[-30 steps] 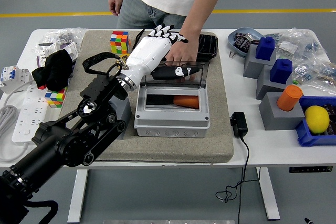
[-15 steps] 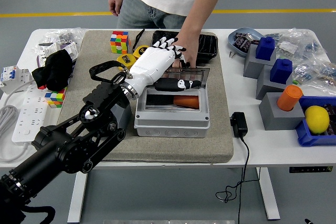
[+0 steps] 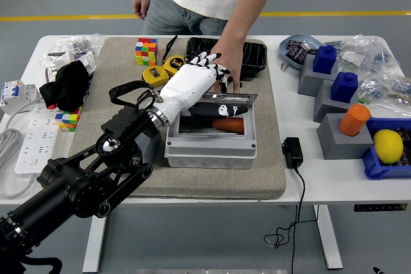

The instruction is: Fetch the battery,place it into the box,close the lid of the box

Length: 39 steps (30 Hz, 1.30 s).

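Note:
A grey box (image 3: 212,152) stands on the beige mat, and an orange battery (image 3: 229,125) lies inside it. The clear lid (image 3: 226,102) leans low over the opening, still partly raised. My left hand (image 3: 207,70), white with black fingertips, lies spread across the lid's left and back part and grasps nothing. A person's hand (image 3: 230,74) rests at the back edge of the box, right beside my fingers. My right arm does not show.
Behind the box are a black tray (image 3: 255,56), a Rubik's cube (image 3: 146,51) and a yellow tape measure (image 3: 164,68). A black adapter (image 3: 292,152) lies right of the mat. Grey blocks (image 3: 337,136), a lemon (image 3: 387,145), a power strip (image 3: 32,142) and a black cloth (image 3: 64,85) line the sides.
The lid has swung down from nearly upright to low over the box. My left hand has followed it forward and to the right. The person's hand has stayed behind the box.

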{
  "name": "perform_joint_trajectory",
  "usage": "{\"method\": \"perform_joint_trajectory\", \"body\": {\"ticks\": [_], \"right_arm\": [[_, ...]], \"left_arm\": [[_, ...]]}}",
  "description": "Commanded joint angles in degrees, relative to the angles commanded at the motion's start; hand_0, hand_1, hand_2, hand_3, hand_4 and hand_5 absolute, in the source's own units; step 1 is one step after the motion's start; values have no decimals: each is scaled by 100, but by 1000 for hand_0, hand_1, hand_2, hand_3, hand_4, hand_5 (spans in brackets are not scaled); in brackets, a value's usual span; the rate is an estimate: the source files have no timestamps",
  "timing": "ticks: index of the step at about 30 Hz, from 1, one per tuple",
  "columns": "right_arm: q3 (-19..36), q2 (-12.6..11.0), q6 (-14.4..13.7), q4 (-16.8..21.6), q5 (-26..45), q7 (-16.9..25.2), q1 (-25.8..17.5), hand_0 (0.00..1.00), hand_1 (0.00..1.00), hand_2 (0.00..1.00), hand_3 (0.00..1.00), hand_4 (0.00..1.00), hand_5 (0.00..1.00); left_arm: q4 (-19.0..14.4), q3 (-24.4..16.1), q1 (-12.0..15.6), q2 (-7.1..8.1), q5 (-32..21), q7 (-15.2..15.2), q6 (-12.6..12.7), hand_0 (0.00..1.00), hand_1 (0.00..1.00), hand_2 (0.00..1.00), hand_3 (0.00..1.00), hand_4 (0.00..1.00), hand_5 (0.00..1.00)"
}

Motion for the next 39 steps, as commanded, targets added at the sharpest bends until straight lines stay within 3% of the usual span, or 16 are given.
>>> {"method": "perform_joint_trajectory", "body": {"ticks": [13,17,19,20,25,26,31,32,37,38,39], "right_arm": [[27,1,-3,-3,-6,-6,9,746,687,703,733,998,976],[52,9,-1,-1,-17,-7,12,746,687,703,733,998,977],[63,14,0,-2,-21,-10,5,746,687,703,733,998,977],[66,16,0,-3,-21,-11,2,746,687,703,733,998,976],[83,27,-2,-7,-22,-15,-16,746,687,703,733,998,976],[90,30,-2,-7,-25,-16,-20,746,687,703,733,998,976],[118,39,0,-7,-39,-20,-22,746,687,703,733,998,976],[122,41,-1,-8,-39,-20,-22,746,687,702,733,998,977],[125,41,0,-4,-39,-19,-25,746,687,702,733,998,977],[129,40,1,-2,-41,-18,-26,746,687,702,733,998,976],[132,38,2,-2,-40,-16,-29,746,687,702,733,998,976]], "left_arm": [[-222,765,79,154,-222,11,-11,998,987,770,364,998,998],[-373,606,169,145,-224,-33,46,998,987,769,363,998,998],[-544,351,250,132,-229,-90,117,998,987,769,363,998,998],[-625,231,290,133,-267,-130,143,998,969,766,506,998,998],[-1055,-463,604,110,-734,-380,237,998,969,766,506,998,998],[-1139,-636,670,102,-828,-418,220,883,910,787,703,998,998],[-1459,-1398,1004,89,-1057,-448,147,883,910,787,703,998,998],[-1496,-1528,1056,80,-1054,-442,143,815,911,921,896,998,998],[-1726,-2205,1395,36,-1148,-398,179,815,911,921,896,998,998],[-1770,-2314,1458,33,-1167,-379,177,869,975,998,997,998,998],[-1823,-2445,1541,29,-1200,-357,156,869,975,998,997,998,998]]}}
